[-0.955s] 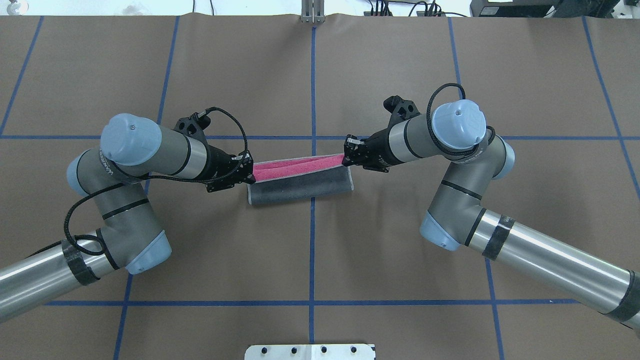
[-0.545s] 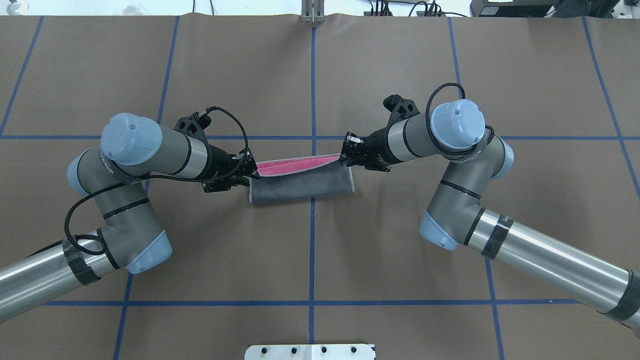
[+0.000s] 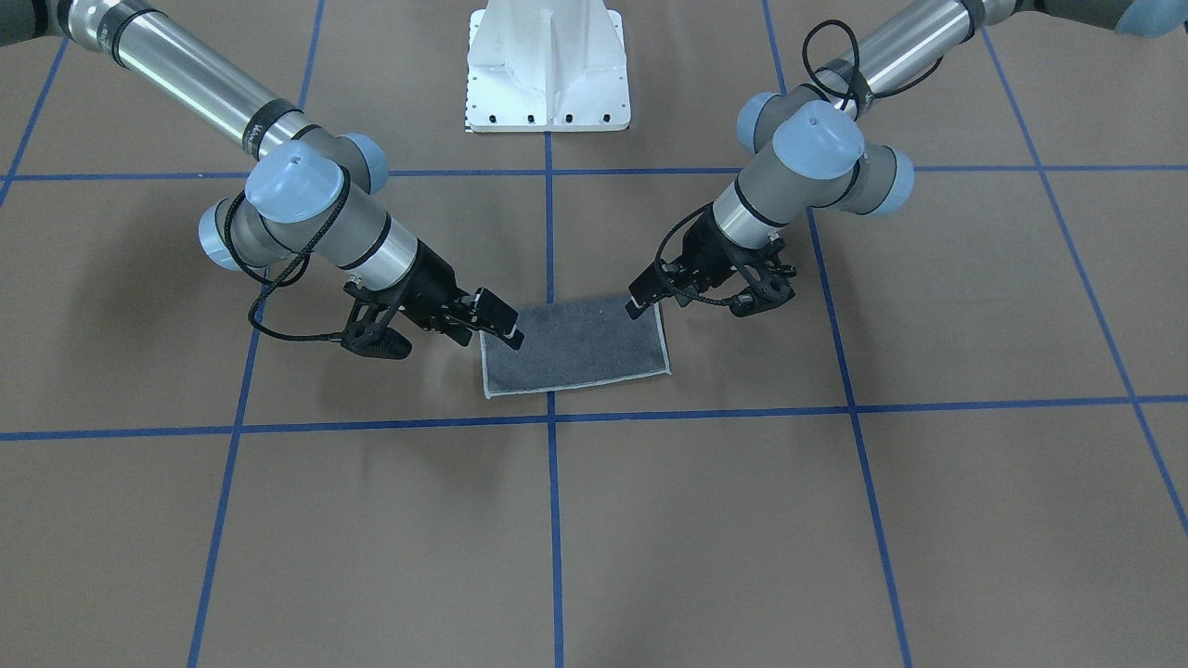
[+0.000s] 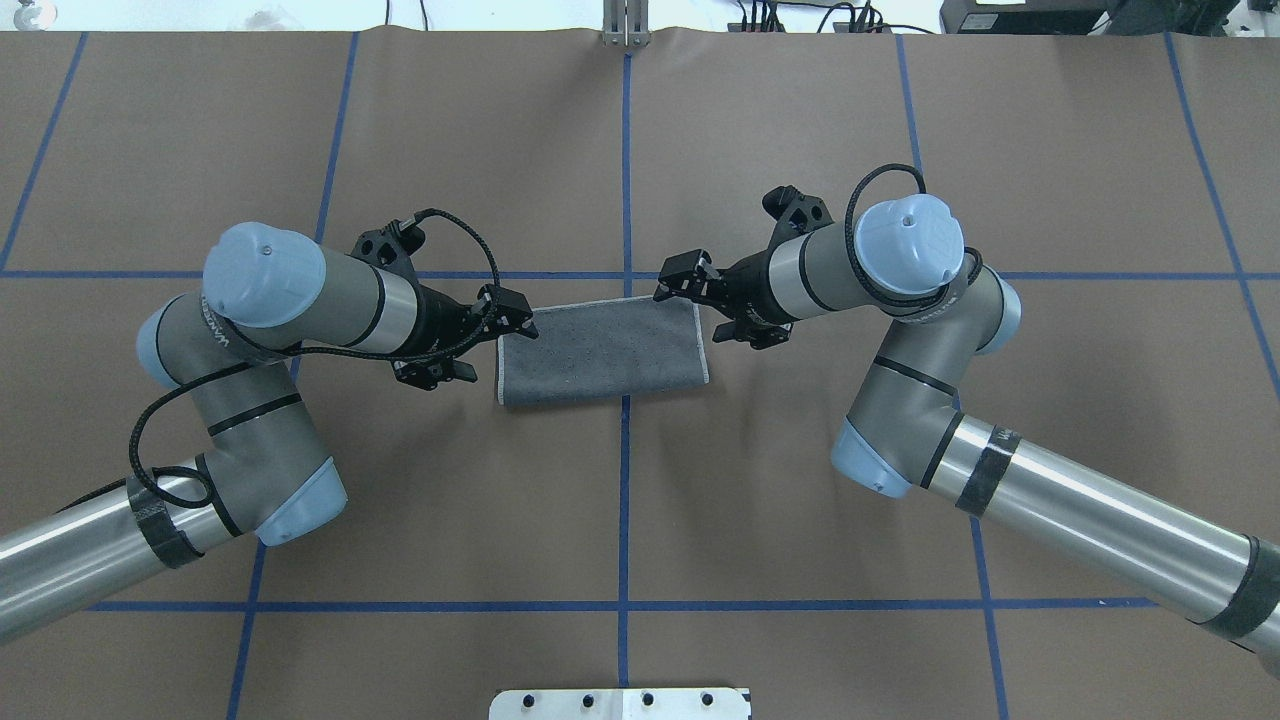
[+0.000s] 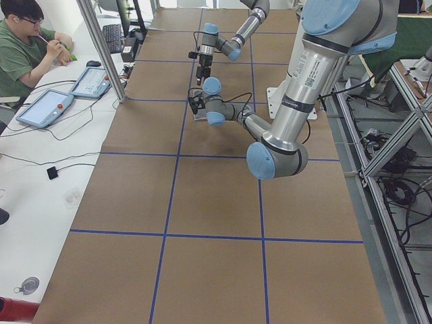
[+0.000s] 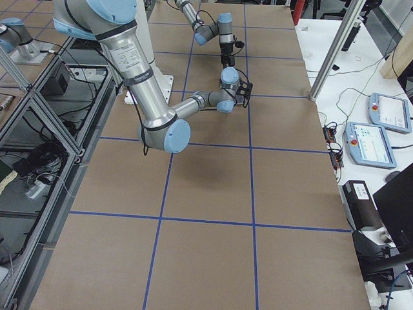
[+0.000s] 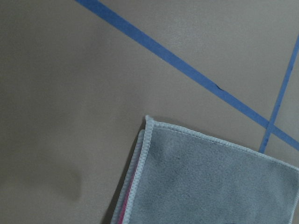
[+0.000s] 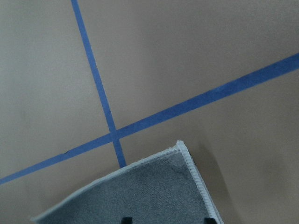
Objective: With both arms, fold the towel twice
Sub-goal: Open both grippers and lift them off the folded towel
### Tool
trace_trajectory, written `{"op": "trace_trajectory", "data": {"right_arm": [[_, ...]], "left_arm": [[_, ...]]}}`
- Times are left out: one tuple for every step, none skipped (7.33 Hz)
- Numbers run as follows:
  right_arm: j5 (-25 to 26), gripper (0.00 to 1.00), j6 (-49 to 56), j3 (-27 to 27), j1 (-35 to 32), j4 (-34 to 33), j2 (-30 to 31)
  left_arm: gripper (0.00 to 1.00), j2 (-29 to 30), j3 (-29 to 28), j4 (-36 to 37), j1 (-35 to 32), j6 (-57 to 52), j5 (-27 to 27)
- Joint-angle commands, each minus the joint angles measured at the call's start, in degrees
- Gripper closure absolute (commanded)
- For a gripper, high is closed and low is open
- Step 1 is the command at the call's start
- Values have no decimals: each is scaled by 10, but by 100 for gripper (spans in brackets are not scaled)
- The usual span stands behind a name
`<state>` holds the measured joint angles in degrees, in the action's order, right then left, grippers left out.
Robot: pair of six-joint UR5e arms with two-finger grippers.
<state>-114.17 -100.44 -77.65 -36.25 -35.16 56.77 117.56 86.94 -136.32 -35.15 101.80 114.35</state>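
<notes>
The towel point(image 4: 600, 350) lies flat at the table's middle as a folded rectangle, dark grey face up, with light grey edging; it also shows in the front view point(image 3: 575, 348). A thin pink line shows at the towel's point(image 7: 210, 177) left side in the left wrist view. My left gripper point(image 4: 515, 312) point(image 3: 647, 295) hovers at the towel's far left corner, open and holding nothing. My right gripper point(image 4: 678, 280) point(image 3: 499, 327) sits above the far right corner, open. Its fingertips point(image 8: 126, 219) stand apart over the towel point(image 8: 149, 196).
Blue tape lines point(image 4: 625, 500) grid the brown table cover. The white pedestal base point(image 3: 548, 65) stands at the robot's side of the table. A person point(image 5: 27, 40) sits at a side table with tablets point(image 5: 44, 108) beyond the far edge.
Both grippers opened and let go of the lifted towel edge. The pink face is now covered and the towel lies flat, grey up.
</notes>
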Motion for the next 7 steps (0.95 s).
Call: {"op": "trace_trajectory", "data": {"right_arm": [[-3,2,-5,-1,-7,-1,-1],[-8,2,-13,-1,-8,-2,2],[-27,2,-32,-7,-8,-26,8],[-46,2,-32,-12,-5,-65,6],[-45,2,-31,-14,6,-82,7],[-43,2,-30,-14,18,-85,9],[-43,2,-31,-13,28,-86,10]], "left_arm": [[1,1,3,1,-3,1,0],[1,6,3,1,-10,2,1],[1,7,3,2,-21,2,4],[1,11,3,23,-32,0,20],[1,33,4,71,-51,-3,47],[1,44,4,90,-57,-3,54],[1,44,4,90,-60,-5,54]]}}
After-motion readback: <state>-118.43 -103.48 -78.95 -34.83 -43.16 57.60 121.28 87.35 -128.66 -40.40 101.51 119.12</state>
